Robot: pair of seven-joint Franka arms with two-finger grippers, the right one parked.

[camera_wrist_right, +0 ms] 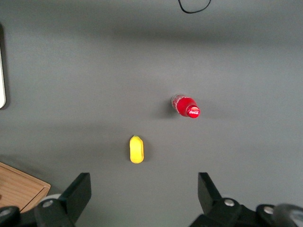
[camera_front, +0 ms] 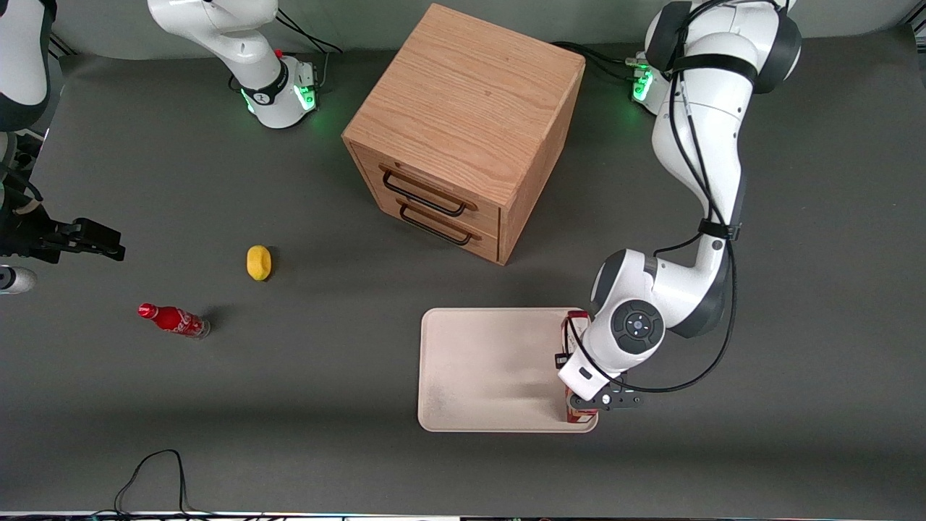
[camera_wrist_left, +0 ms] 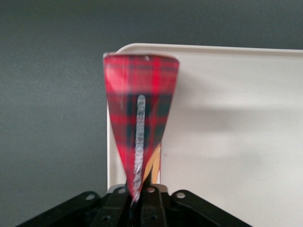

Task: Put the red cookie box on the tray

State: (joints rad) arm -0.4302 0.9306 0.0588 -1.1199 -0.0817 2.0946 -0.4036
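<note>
Holding the box [camera_front: 576,322] on edge over the tray [camera_front: 492,369], at the tray's rim toward the working arm's end of the worktop [camera_front: 304,405]. The claw [camera_front: 587,402] is clamped on the box's narrow top edge; in the wrist view the fingers [camera_wrist_left: 150,198] pinch the tartan side with a glue seam running down it [camera_wrist_left: 140,127], and the carton widens away toward the tray surface below.

Status as I read it: transport looks essentially done. The box stands long-side along the rim, inside the tray outline in the front view. I cannot tell whether its lower edge already touches the tray or hangs just above it; the arm hides most of the carton.

Left to do, in my judgement: confirm contact, open the claw, lift clear. Risk: the box is tall on a narrow edge and close to the rim, so it may topple on release, possibly outward onto the worktop.

Elsewhere: drawer cabinet [camera_front: 463,130], lemon [camera_front: 258,262] and soda bottle [camera_front: 173,320] lie well apart from the tray, not involved
</note>
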